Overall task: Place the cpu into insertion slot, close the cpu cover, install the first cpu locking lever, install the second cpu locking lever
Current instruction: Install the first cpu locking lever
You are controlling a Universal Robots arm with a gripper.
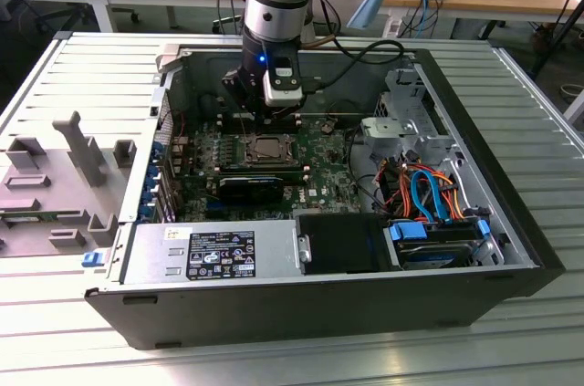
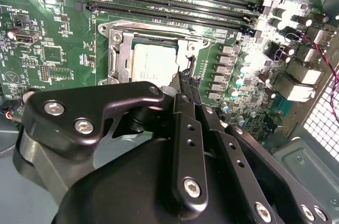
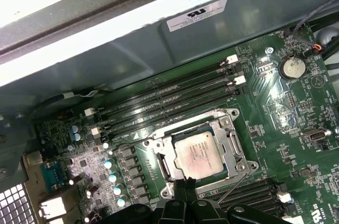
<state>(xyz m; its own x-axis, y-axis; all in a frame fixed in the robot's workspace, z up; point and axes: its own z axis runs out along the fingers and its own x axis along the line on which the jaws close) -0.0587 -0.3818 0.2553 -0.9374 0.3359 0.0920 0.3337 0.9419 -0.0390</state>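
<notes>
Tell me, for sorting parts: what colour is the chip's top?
Silvery grey; the chip shows best in the first wrist view.

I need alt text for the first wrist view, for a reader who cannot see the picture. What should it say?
A silvery cpu sits in the insertion slot on a green motherboard, with the metal cpu cover framing it. The black gripper is at the socket's edge, and long memory slots run beside the socket, below a grey case wall.

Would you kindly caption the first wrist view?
CPU seated in its slot, cover closed, gripper at the socket's edge.
</notes>
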